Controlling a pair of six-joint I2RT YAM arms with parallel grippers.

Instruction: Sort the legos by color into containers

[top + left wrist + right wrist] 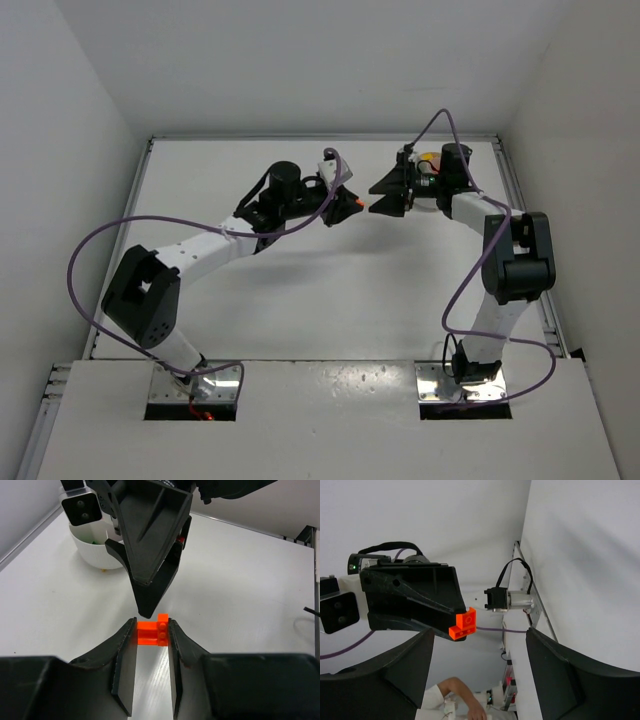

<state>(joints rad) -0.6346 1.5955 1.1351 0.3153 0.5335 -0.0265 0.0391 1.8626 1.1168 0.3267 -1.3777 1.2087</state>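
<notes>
My left gripper [350, 206] is shut on an orange-red lego [357, 199] and holds it in the air over the far middle of the table. In the left wrist view the lego [152, 632] sits pinched between the fingertips. My right gripper [385, 195] is open and empty, facing the left one; one of its fingers [150, 545] points down just above the lego. The right wrist view shows the lego [463, 624] at the tip of the left gripper [415, 605], ahead of my open right gripper [479, 642]. The white dish [95, 555] stands behind, with a green bit [93, 542] inside.
The dish [428, 160] is mostly hidden under the right arm at the far right, with yellow and orange bits showing. White walls close in the table on the left, back and right. Purple cables loop from both arms.
</notes>
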